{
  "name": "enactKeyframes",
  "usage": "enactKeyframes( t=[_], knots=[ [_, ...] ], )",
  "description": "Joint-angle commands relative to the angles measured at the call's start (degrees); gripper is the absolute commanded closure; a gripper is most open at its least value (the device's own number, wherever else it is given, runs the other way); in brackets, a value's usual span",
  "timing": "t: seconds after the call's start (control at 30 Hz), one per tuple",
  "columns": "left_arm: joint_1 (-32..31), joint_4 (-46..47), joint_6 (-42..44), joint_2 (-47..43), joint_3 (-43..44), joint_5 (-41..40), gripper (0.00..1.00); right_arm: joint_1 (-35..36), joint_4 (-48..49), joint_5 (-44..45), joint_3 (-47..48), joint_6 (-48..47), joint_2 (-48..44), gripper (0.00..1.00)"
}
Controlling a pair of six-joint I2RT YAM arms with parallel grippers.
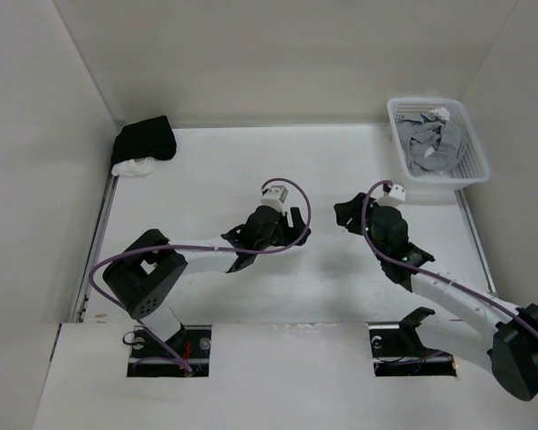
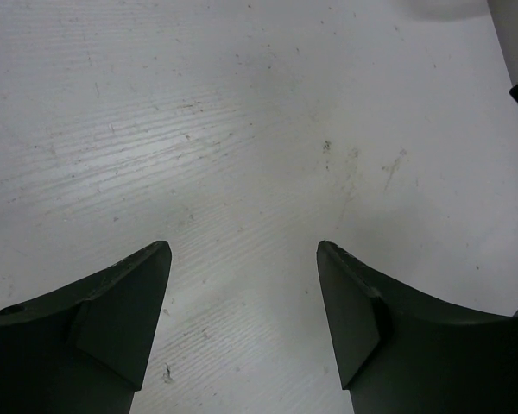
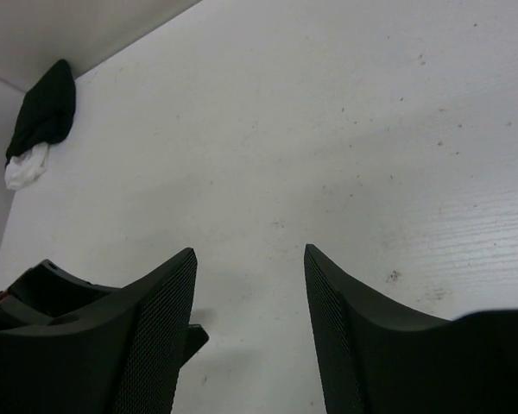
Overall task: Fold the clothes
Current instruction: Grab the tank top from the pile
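Hovering | left tool spread | right tool spread | grey T-shirt crumpled in white basket

Robot lab: test table w/ white walls

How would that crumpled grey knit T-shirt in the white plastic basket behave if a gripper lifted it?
Probably floppy: the crumpled grey knit T-shirt lies in soft folds inside the white plastic basket, so it would likely sag and dangle. Being thin cloth, it looks light; the basket might shift if fabric snags its lattice wall.
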Motion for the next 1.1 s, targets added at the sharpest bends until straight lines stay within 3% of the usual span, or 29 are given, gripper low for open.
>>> enactKeyframes(
  t=[0.0, 0.1, 0.17, 0.23, 0.33, 0.43, 0.5, 0.63, 0.7, 0.9, 1.07],
  knots=[
    [-0.2, 3.1, 1.0, -2.1, -0.7, 0.3, 0.32, 0.3, -1.6, 1.6, 2.7, 1.0, -1.1, 0.49],
    [-0.7, 3.8, 1.5, -2.0, -0.9, -0.5, 0.32, -0.5, -2.0, 1.2, 4.0, 1.1, -0.5, 0.62],
    [-0.5, 4.1, 1.5, -2.0, -1.2, -0.7, 0.33, -1.9, -2.9, 0.9, 6.7, 0.0, 1.1, 0.84],
    [-0.4, 4.5, 1.6, -2.3, -1.5, -0.8, 0.35, -5.9, -6.5, 1.1, 11.8, -2.0, 4.0, 0.99],
    [-1.0, 7.0, 2.2, -2.8, -2.6, -1.5, 0.40, -12.4, -9.8, 1.6, 18.4, -3.0, 7.8, 1.00],
    [-1.3, 9.1, 3.4, -3.6, -3.9, -1.8, 0.60, -26.1, -11.2, 1.1, 30.7, -3.6, 18.9, 0.97],
    [-1.0, 9.3, 3.2, -3.9, -4.3, -1.8, 0.63, -30.7, -11.5, 1.8, 36.2, -3.7, 24.8, 0.91],
    [-1.0, 10.5, 2.4, -3.7, -4.6, -1.1, 0.63, -38.2, -13.9, 2.4, 49.7, -4.0, 38.9, 0.69],
    [-1.1, 10.7, 1.8, -3.8, -4.9, -0.9, 0.57, -42.4, -18.3, 1.6, 63.7, -7.2, 51.2, 0.54],
    [1.4, 11.7, 1.0, -4.2, -6.0, -1.0, 0.50, -47.9, -26.0, 2.1, 83.2, -9.3, 67.7, 0.40],
    [3.1, 12.8, -0.6, -3.2, -6.3, 0.2, 0.48, -49.9, -28.3, 1.6, 89.0, -9.1, 75.0, 0.38]
  ],
)
